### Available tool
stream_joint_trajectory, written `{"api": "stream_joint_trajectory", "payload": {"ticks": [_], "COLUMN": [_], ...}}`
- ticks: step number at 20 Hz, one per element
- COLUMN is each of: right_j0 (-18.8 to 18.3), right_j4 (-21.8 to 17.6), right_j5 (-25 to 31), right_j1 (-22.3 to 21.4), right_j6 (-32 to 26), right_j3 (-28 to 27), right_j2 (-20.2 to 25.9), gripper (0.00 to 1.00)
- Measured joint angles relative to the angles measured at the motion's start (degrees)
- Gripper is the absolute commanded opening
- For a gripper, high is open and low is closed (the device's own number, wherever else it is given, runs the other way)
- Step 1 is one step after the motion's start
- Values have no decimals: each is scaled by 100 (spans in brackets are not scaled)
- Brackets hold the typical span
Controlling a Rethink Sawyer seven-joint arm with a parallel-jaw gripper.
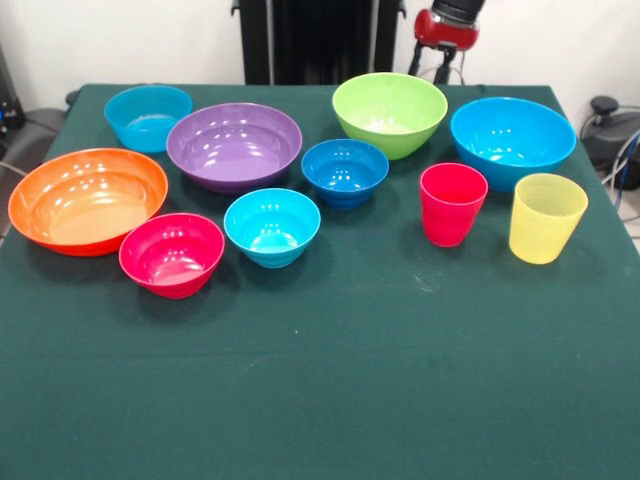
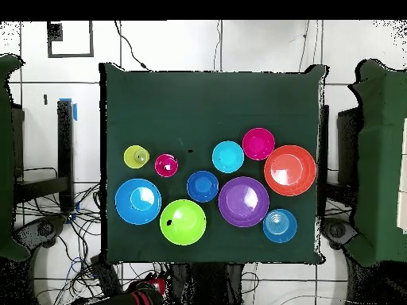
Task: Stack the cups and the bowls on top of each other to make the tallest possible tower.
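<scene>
Green cloth covers the counter [image 1: 330, 400], and from my remote seat I see nothing stacked yet. Ten pieces stand apart: a wide glossy orange plastic bowl [image 1: 88, 200], a small pink-red bowl [image 1: 172, 254] just beside it, a cyan bowl [image 1: 272, 227], a purple bowl [image 1: 234, 146], a small light-blue bowl [image 1: 148, 117], a dark blue bowl [image 1: 345, 172], a lime green bowl [image 1: 390, 114], and a bright blue bowl [image 1: 512, 140]. Beside that last one stand a red-pink tapered tumbler [image 1: 452, 204] and a translucent yellow ribbed tumbler [image 1: 546, 217]. I see only the red arm [image 1: 446, 26] at the far edge; its fingers are released.
</scene>
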Motion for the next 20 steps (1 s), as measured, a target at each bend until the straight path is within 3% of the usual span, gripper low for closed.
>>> {"api": "stream_joint_trajectory", "payload": {"ticks": [20], "right_j0": [-98], "right_j4": [-183], "right_j5": [0], "right_j1": [-152], "right_j6": [0], "right_j3": [0], "right_j2": [179], "gripper": [100]}}
